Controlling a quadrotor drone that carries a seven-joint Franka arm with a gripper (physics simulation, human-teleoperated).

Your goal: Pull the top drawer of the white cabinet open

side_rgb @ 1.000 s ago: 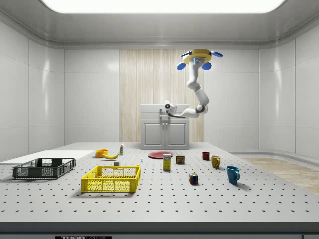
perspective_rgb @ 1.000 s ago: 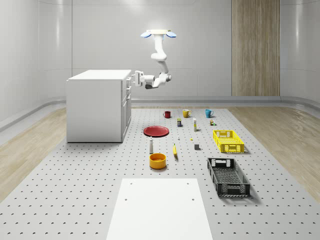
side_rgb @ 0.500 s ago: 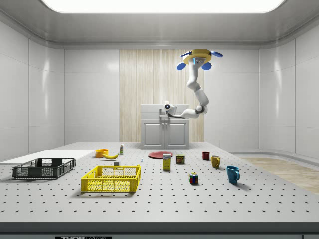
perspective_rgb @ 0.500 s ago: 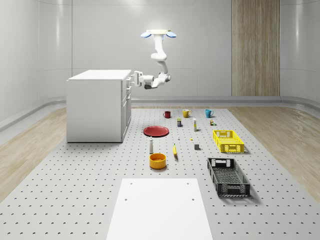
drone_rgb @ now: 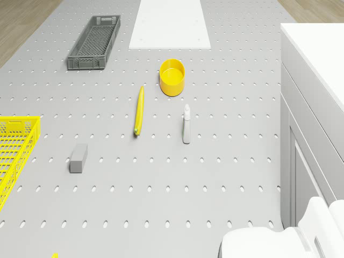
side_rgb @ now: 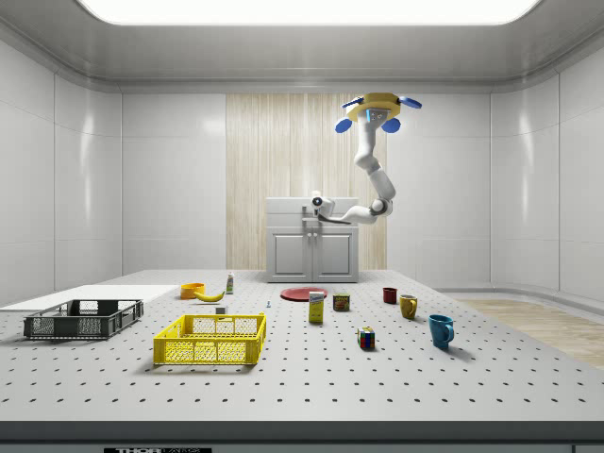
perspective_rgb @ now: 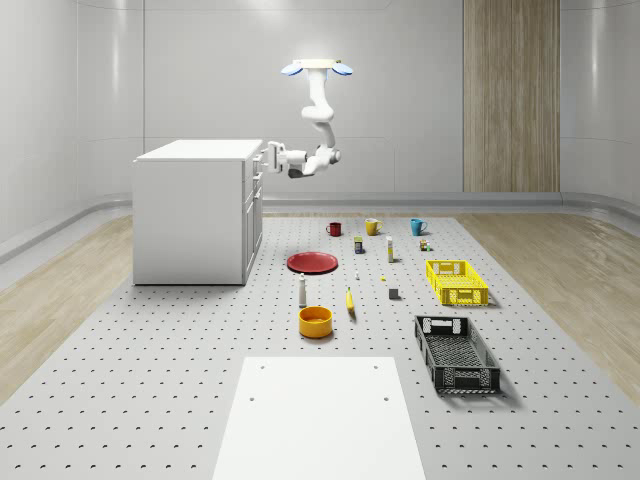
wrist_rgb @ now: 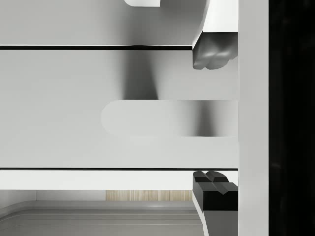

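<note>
- The drone [perspective_rgb: 317, 68] is seen hovering high beside the white cabinet [perspective_rgb: 195, 210].
- The gripper [wrist_rgb: 215, 118] is held at the top drawer [wrist_rgb: 98, 108], fingers [wrist_rgb: 211, 55] spread around its handle [wrist_rgb: 157, 118].

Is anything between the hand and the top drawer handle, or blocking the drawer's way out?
Nothing visible. In the wrist view the fingers straddle the top drawer handle. The hand sits at the white cabinet front, the drone hovers beside it, and the pull path looks free.
</note>
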